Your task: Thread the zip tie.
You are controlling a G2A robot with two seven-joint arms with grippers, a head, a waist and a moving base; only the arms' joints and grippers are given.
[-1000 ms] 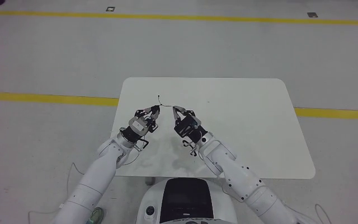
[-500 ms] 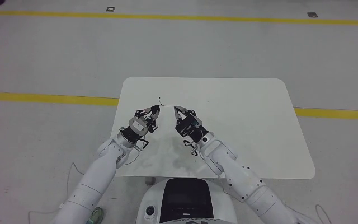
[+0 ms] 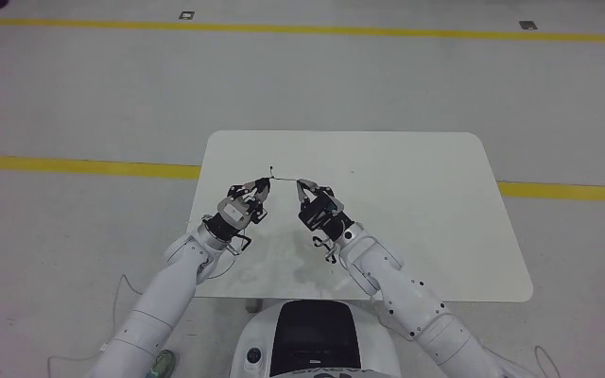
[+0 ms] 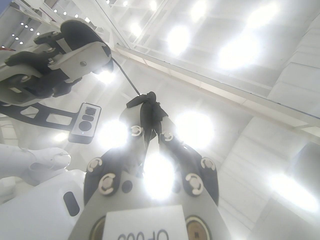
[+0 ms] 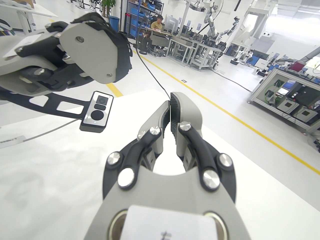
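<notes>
A thin black zip tie hangs in the air above the white table, stretched between my two grippers. My left gripper is shut on one end of it; in the left wrist view that gripper pinches a dark bunched part of the zip tie. My right gripper is shut on the other end. In the right wrist view its closed tips clamp the zip tie, which runs up to the left gripper. A short tail of the tie sticks out past the left gripper.
The table spreads wide to the right of and beyond the grippers. A yellow floor line runs past the table's left side. Benches and racks stand far off in the room.
My right gripper has slid a little to the right, away from the left gripper, keeping the zip tie in its grip. The left arm has stayed still.
</notes>
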